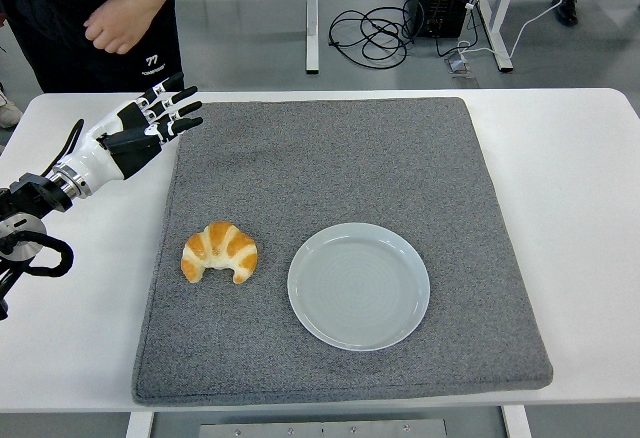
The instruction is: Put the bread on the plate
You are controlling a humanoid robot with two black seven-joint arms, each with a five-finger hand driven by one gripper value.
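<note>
head view: golden-brown curved croissant (pixel 220 253) lies on the grey textured mat (pixel 330 158), left-centre. its long axis runs approx left-right, both tips pointing toward the near edge, arch toward the far side. round pale grey plate (pixel 358 285) sits just right of it, not touching. left black-and-white robot hand (pixel 150 125) hovers at the mat's far-left corner, fingers (pixel 180 108) spread & extended, holding nothing, well apart from the croissant, which lies nearer & to the right. bare mat around croissant & plate. white table (pixel 580 188) open at right. a person's hand (pixel 118 23) at top left.
</note>
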